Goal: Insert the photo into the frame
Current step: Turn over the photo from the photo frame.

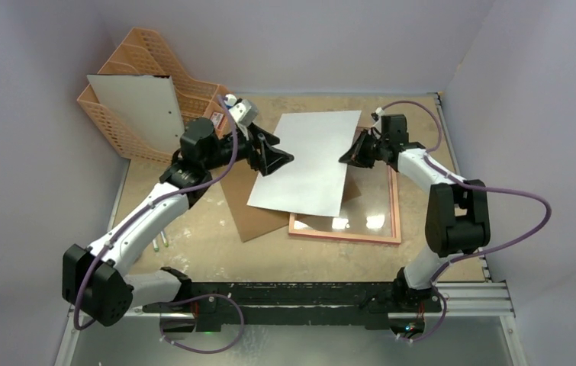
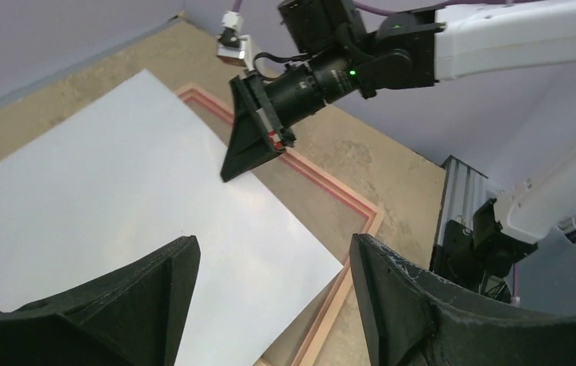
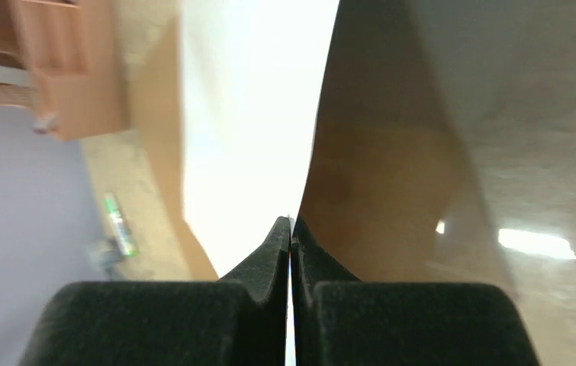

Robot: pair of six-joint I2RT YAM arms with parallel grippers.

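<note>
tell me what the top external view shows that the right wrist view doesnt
Only top external: both arms whole, the open left gripper beside the photo, and the frame with its pink border lying partly under the photo. Only right wrist: a close look at the right gripper, its fingertips pressed shut on the photo's thin edge. Both: the photo's white side and the orange organiser.

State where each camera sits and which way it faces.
Top external: above and behind the robot, looking down at the table; left gripper and right gripper show.
Left wrist: faces across the photo toward the right gripper; its open fingers at the bottom.
Right wrist: looks along the photo's edge; its shut fingers pinch it.
Top and left wrist share the frame.
</note>
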